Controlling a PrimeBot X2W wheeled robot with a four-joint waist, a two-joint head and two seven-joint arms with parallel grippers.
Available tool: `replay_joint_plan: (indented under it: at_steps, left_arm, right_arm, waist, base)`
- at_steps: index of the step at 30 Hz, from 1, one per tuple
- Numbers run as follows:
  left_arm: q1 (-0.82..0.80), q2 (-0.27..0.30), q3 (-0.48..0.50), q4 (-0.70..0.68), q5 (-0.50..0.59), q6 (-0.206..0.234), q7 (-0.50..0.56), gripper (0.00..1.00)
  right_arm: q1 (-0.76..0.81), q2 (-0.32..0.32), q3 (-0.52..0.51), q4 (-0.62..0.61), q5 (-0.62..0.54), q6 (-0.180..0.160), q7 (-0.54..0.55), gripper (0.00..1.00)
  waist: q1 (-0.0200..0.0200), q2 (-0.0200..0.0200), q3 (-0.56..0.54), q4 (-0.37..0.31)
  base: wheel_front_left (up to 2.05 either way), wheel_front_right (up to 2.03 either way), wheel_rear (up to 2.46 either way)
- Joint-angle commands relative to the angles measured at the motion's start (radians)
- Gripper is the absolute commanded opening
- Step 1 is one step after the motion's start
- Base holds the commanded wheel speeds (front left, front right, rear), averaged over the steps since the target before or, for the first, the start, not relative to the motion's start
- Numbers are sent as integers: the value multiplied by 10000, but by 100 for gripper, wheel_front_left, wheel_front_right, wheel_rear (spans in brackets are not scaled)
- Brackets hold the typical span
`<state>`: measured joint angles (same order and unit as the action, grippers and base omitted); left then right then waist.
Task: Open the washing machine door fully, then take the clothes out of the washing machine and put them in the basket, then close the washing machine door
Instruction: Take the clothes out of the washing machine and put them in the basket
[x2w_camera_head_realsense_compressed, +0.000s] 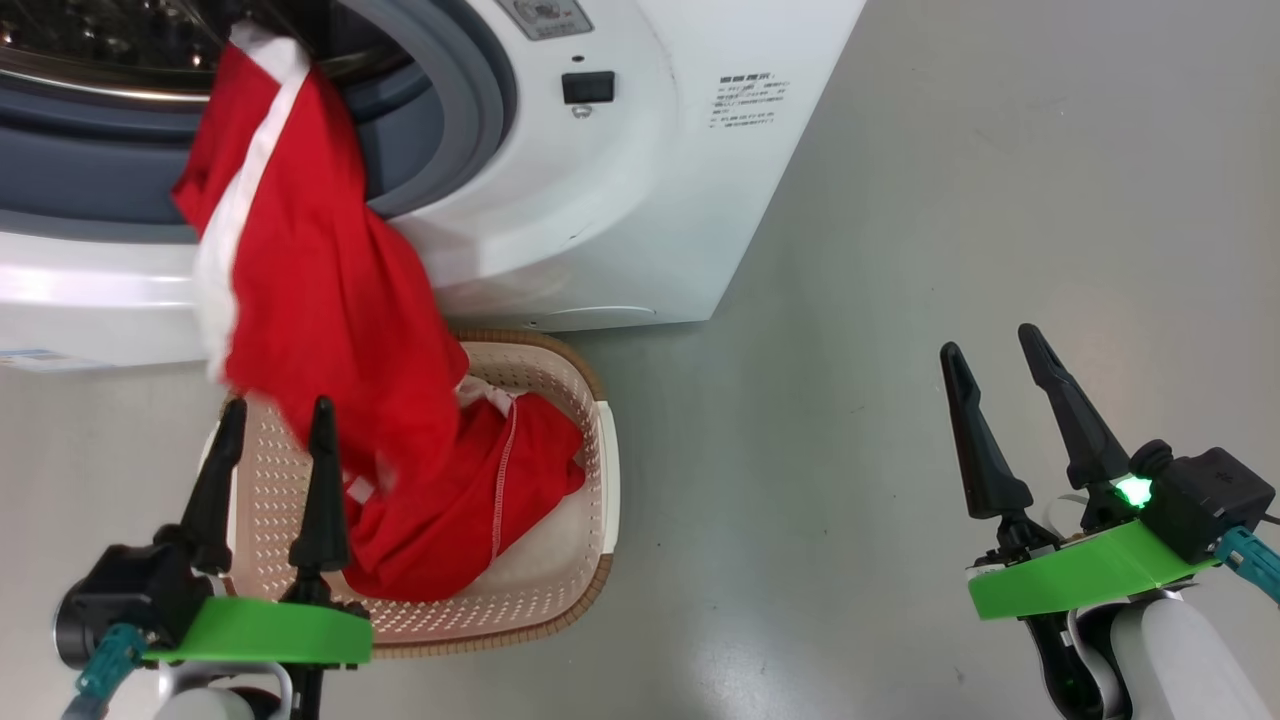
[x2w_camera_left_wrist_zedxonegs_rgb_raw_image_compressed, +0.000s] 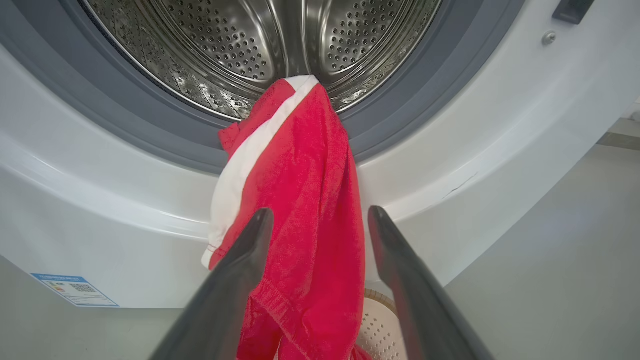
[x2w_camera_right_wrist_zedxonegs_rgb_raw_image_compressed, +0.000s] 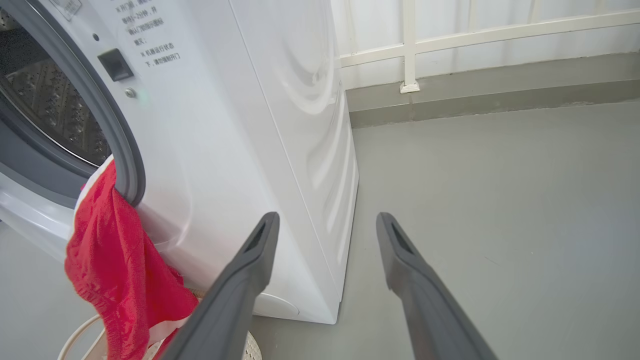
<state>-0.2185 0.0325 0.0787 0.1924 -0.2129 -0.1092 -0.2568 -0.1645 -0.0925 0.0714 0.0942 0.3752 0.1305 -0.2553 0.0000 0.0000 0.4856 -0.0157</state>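
Red clothes (x2w_camera_head_realsense_compressed: 320, 300) drape from washing machine (x2w_camera_head_realsense_compressed: 620, 200) into basket (x2w_camera_head_realsense_compressed: 603, 480); left pincer (x2w_camera_head_realsense_compressed: 278, 402) and right pincer (x2w_camera_head_realsense_compressed: 988, 338) gape wide.

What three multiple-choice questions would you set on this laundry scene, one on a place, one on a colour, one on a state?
1. Where does the basket stand?
A. On a shelf
B. On the floor in front of the washing machine
C. On a chair

2. What colour is most of the clothes hanging out of the drum opening?
A. Blue
B. Green
C. Red

3. On the left gripper, the fingers are:
A. Open, gripping nothing
B. Shut on a sock
C. Shut on a handle

Answers:
1 B, the basket sits on the floor just below the machine's opening.
2 C, the cloth is bright red with a white stripe.
3 A, the two fingers stand well apart with nothing pinched between them.
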Motion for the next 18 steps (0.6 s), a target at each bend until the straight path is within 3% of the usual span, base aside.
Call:
replay_joint_plan:
  at_steps: [1, 18]
  left_arm:
    - [322, 179, 195, -423, -134, 163, -49, 100]
    - [160, 178, 2, -552, -163, 218, -49, 100]
  right_arm:
    - [153, -101, 165, -235, 7, 2, -65, 100]
    - [217, -91, 206, -190, 23, 2, -65, 100]
  waist:
    - [0, 0, -8, 17]
    - [0, 0, -99, -5]
  base:
    - [0, 0, 0]
    - [0, 0, 0]
